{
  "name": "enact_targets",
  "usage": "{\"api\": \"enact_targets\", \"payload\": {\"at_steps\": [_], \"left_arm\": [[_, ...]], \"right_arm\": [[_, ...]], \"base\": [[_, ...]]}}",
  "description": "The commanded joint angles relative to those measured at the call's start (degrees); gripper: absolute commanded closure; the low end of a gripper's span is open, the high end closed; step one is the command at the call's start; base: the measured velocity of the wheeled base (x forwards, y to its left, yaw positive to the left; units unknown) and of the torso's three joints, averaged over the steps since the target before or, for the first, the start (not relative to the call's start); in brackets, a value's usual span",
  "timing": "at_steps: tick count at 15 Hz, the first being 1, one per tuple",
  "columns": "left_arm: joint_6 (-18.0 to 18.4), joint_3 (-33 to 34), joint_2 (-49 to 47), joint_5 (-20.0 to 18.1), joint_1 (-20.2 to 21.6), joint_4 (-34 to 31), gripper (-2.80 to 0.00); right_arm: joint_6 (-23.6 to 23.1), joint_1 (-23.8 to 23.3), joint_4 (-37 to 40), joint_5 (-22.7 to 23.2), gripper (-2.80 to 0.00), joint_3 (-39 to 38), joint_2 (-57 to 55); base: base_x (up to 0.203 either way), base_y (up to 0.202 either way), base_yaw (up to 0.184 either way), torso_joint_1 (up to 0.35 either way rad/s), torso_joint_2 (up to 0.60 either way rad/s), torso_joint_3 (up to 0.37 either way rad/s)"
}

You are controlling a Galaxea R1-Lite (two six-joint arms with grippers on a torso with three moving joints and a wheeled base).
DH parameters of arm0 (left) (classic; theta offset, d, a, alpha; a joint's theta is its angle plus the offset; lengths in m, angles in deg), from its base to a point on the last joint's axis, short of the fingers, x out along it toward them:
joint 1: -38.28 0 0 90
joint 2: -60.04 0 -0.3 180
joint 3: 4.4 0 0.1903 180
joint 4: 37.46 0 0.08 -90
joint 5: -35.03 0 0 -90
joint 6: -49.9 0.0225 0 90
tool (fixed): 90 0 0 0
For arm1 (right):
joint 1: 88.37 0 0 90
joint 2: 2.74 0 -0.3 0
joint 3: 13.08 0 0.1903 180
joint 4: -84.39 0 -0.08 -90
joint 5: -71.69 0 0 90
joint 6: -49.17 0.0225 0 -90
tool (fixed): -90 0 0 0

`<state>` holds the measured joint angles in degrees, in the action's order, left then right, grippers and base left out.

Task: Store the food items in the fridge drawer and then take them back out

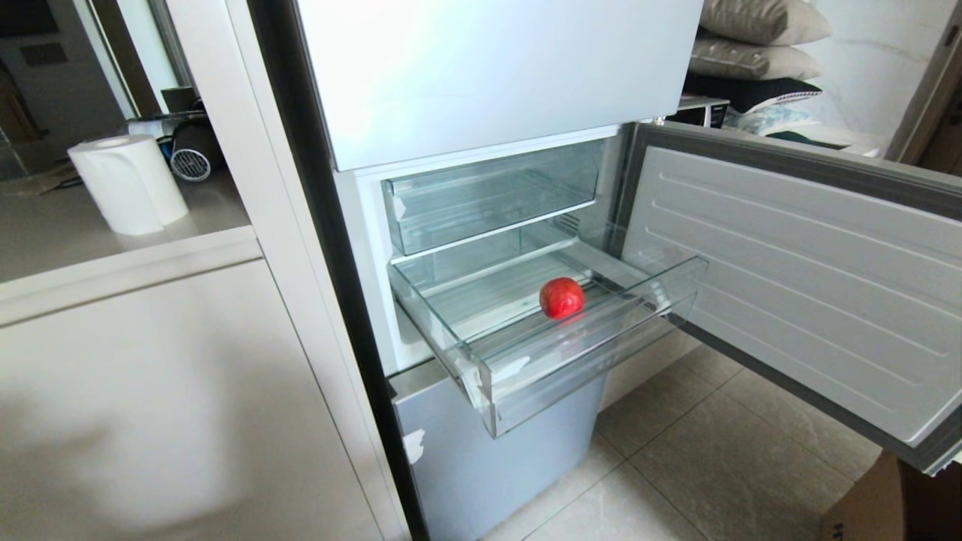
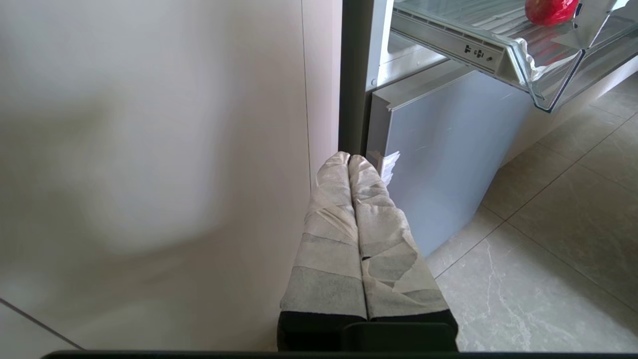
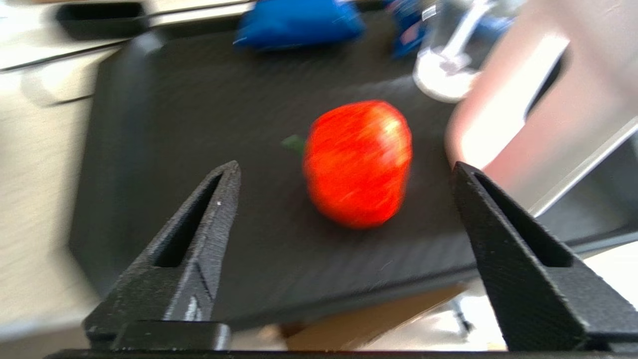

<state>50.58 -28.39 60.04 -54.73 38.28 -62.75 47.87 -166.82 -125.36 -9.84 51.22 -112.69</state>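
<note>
Fridge drawer (image 1: 601, 342) pulled well out of pale-blue fridge (image 1: 481, 75), clear plastic, ribbed floor and thick front lip visible. One red food item (image 1: 561, 297) resting on drawer floor, right of centre, toward the front — same item seen from below-left in left wrist view (image 2: 548, 10), touching ribbed floor. Shallower clear tray (image 1: 488, 199) above drawer, pushed in. Middle door (image 1: 797, 278) swung wide open to the right, white ribbed inner lining facing out. Lower fridge panel (image 1: 481, 458) shut beneath drawer.

Second food item (image 3: 357, 163), orange-red with small green stem end, lying on black tray (image 3: 189, 99) in right wrist view. Right gripper (image 3: 344, 174) poised over that tray, fingers spread wide, nothing held — item sitting between and beyond the two black fingertips (image 3: 219, 189), touching neither. Blue objects (image 3: 299, 22) at far edge of black tray, blurred; identity not determinable. Right gripper outside head view.

Left gripper (image 2: 349, 160) low beside fridge, in front of white cabinet front (image 2: 149, 149), taped fingers pressed together, nothing between them. Tips near corner of lower fridge panel; contact not determinable.

Paper towel roll (image 1: 128, 182) upright on counter left of fridge. Tiled floor (image 1: 714, 466) below open door.
</note>
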Motion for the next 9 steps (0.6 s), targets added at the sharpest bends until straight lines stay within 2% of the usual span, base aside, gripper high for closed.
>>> {"api": "enact_targets", "payload": {"at_steps": [1,9], "left_arm": [[0.02,0.01,-0.09,0.02,0.00,-0.02,0.00],[0.02,0.01,-0.09,0.02,0.00,-0.02,0.00]], "right_arm": [[-0.43,-0.41,-2.83,-1.09,-2.80,2.06,-4.43],[-2.66,-0.31,-3.05,-0.56,-2.80,6.43,-9.20]], "base": [[0.000,0.000,0.000,0.000,0.00,0.000],[0.000,0.000,0.000,0.000,0.00,0.000]]}}
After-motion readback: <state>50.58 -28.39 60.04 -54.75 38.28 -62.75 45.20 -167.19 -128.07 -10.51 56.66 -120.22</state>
